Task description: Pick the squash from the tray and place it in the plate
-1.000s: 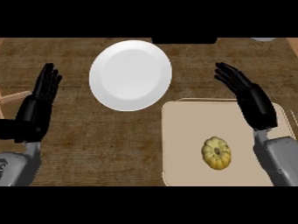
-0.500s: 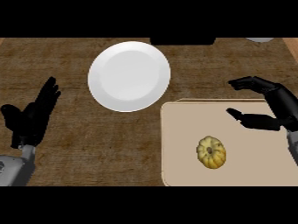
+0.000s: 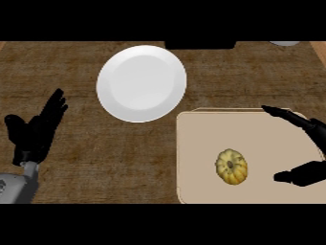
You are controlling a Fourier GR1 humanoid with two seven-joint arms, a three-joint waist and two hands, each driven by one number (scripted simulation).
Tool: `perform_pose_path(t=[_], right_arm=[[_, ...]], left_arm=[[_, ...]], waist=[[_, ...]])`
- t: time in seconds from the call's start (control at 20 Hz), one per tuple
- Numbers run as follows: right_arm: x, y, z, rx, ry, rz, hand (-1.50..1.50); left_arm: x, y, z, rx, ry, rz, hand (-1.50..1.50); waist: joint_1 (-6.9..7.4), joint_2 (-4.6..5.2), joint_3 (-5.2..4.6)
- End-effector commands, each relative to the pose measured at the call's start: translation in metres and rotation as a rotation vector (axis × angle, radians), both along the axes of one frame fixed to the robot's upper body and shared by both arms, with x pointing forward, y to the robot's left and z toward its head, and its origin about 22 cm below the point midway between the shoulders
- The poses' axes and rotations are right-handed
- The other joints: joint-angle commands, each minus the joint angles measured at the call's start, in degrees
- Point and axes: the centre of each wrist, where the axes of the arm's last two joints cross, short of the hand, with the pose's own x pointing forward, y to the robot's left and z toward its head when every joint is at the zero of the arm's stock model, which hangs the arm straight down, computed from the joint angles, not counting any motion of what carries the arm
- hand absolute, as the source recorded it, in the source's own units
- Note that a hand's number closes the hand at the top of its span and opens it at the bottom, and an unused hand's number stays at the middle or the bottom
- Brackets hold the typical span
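So far, nothing done: squash (image 3: 232, 166) lies mid-tray (image 3: 201, 143), untouched; plate (image 3: 141, 83) waits far left of it. Your right hand (image 3: 319, 133) hovers just right of the squash, fingers spread. Grasp, lift and placement are all left.

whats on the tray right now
The yellow squash lies near the middle of the tan tray, with nothing touching it. The right hand hangs open over the tray's right side. The strip of tray beneath it is hidden, so anything there cannot be seen.
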Motion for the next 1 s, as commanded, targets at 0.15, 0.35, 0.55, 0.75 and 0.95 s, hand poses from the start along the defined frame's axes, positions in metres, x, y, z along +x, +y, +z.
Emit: perform_pose_path(t=[0.15, 0.35, 0.55, 0.75, 0.95], right_arm=[[-0.018, 0.017, 0.029, -0.190, 0.032, 0.070, -1.50], [-0.005, 0.044, 0.051, -0.273, 0.070, 0.084, -1.50], [-0.007, 0.049, 0.049, -0.393, 0.171, 0.116, -1.50], [-0.004, 0.079, 0.040, -0.496, 0.146, 0.131, -1.50], [-0.008, 0.094, 0.044, -0.606, 0.167, 0.120, -1.50]], left_arm=[[-0.008, -0.012, 0.011, 0.004, 0.002, 0.000, 0.00], [-0.012, -0.004, 0.003, -0.006, 0.021, -0.025, 0.00], [-0.004, -0.005, -0.005, 0.003, 0.003, -0.017, 0.00], [0.009, 0.004, -0.008, -0.010, 0.000, 0.002, 0.00], [-0.001, 0.019, -0.007, -0.011, 0.019, -0.017, 0.00]], waist=[[0.17, -0.14, 0.02], [0.70, -0.02, 0.00], [0.52, 0.06, -0.03], [0.50, 0.17, -0.01], [0.58, 0.13, -0.03]])
